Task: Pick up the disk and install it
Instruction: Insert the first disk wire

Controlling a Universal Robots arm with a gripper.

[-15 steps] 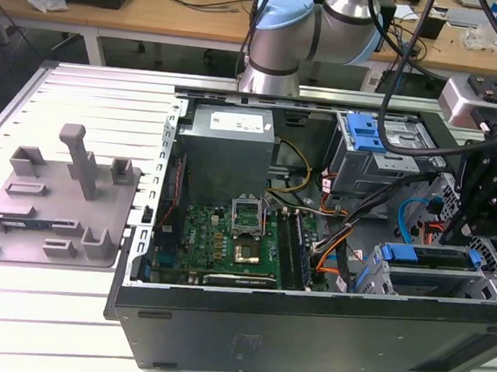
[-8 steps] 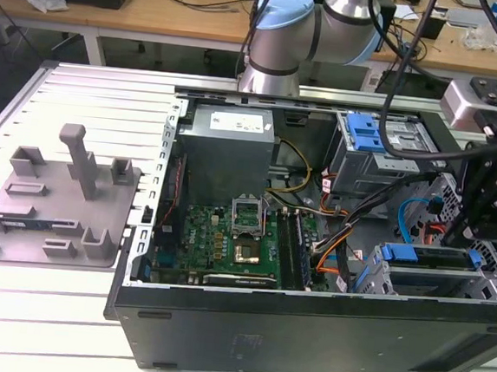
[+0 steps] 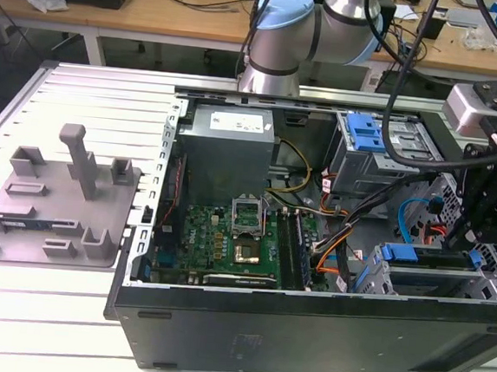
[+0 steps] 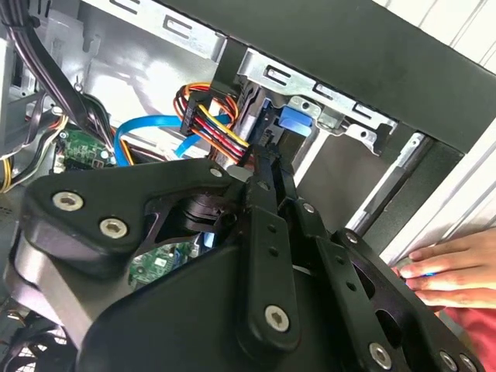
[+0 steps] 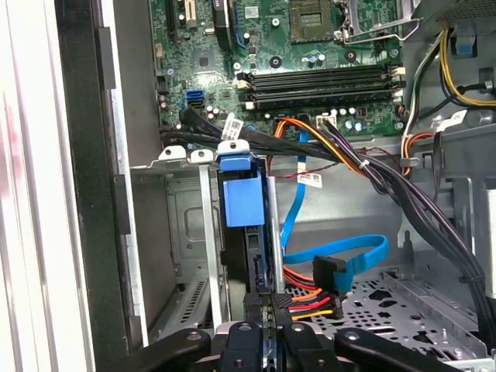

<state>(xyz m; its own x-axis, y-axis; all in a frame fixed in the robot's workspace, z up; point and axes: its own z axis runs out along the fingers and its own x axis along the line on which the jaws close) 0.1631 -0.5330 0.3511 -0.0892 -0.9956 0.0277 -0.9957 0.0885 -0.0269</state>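
Blue plastic frames the end of the disk [image 5: 242,198], which stands on edge in a slot of the grey drive cage [image 5: 184,232], toward the exterior view's right in the open computer case [image 3: 305,330]. The slot's walls keep it upright and hide its silver face; I see only the carrier end and a thin dark edge. My gripper [image 5: 267,298] hangs right at that edge with the fingers nearly closed. Whether they are grasping it or just pressing is unclear to me, and so is contact. Orange-red power leads [image 5: 306,298] and a blue data cable [image 5: 349,252] lie just beside.
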